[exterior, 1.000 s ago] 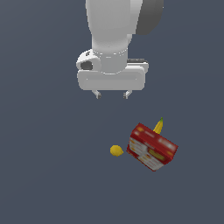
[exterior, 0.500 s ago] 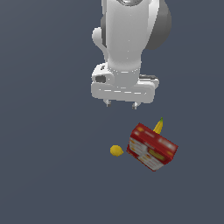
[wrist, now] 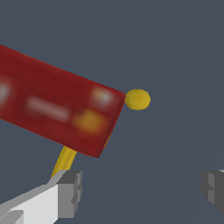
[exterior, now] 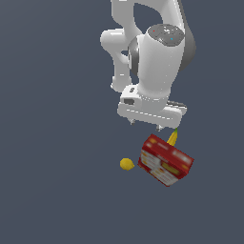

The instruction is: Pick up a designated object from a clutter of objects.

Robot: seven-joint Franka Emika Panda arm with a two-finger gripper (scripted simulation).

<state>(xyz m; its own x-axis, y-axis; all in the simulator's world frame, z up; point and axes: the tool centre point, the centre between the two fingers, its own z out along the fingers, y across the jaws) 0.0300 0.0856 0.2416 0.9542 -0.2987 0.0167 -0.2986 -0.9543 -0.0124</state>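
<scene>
- Our pincer (wrist: 140, 188) is wide open and empty, above the clutter.
- Banana (exterior: 172, 137) lies ungrasped, partly under the red box (exterior: 166, 160); grasp and lift remain.

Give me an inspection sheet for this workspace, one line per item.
Surface: plain dark grey floor, no marks.
Job's thing: banana, mostly hidden behind the red cracker box; only one end shows.
Clutter: the box lies tilted; lemon sits apart from it, on the exterior view's left. No strawberry visible.
Gripper: gripper open, empty, above the banana end.
Cables: nothing seen.
Surroundings: nothing seen beyond the white arm.
</scene>
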